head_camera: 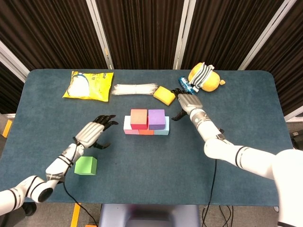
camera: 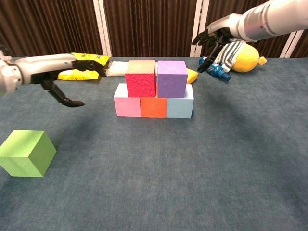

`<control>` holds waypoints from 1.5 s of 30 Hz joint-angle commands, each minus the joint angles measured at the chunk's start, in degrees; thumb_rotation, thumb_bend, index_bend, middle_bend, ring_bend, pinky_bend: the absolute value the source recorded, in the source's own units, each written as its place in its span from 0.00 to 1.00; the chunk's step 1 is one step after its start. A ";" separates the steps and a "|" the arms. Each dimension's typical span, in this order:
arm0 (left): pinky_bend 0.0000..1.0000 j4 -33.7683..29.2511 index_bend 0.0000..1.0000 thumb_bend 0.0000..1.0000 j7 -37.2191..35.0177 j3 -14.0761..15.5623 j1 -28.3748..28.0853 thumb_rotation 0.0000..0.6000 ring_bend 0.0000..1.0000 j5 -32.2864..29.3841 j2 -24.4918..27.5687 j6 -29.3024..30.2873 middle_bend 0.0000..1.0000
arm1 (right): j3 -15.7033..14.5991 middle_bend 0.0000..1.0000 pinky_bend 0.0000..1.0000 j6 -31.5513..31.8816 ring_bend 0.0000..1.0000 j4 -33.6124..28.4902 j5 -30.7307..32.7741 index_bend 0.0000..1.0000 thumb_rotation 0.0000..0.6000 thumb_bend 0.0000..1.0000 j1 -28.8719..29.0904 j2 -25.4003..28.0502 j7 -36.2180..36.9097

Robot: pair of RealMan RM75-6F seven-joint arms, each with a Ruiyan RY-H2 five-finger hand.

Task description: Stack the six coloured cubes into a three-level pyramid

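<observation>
Green cube sits alone near the table's front-left edge, well apart from the five-cube stack at centre; the left hand hovers spread and empty between them, the cube lying just in front of and below it; the right hand hangs empty, fingers apart, beyond the stack's right side; the left looks far better placed to fetch it.

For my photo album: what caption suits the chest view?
Five cubes stacked, green cube waiting, both hands open.
</observation>
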 commanded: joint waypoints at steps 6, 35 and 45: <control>0.00 2.64 0.12 0.30 3.17 -1.04 -3.60 1.00 0.00 -2.52 -2.52 -2.89 0.00 | -0.13 0.07 0.06 -3.02 0.00 7.03 2.63 0.02 1.00 0.27 2.02 -4.98 1.08; 0.00 7.90 0.10 0.31 1.61 -0.73 -8.85 1.00 0.00 -4.38 -6.30 -6.76 0.00 | -1.28 0.07 0.05 -2.43 0.00 9.41 3.84 0.02 1.00 0.27 3.39 -7.61 0.94; 0.00 8.58 0.10 0.30 2.43 -0.30 -9.57 1.00 0.00 -5.68 -6.60 -7.66 0.00 | -1.47 0.07 0.04 -2.42 0.00 9.70 4.17 0.02 1.00 0.27 3.58 -7.91 0.43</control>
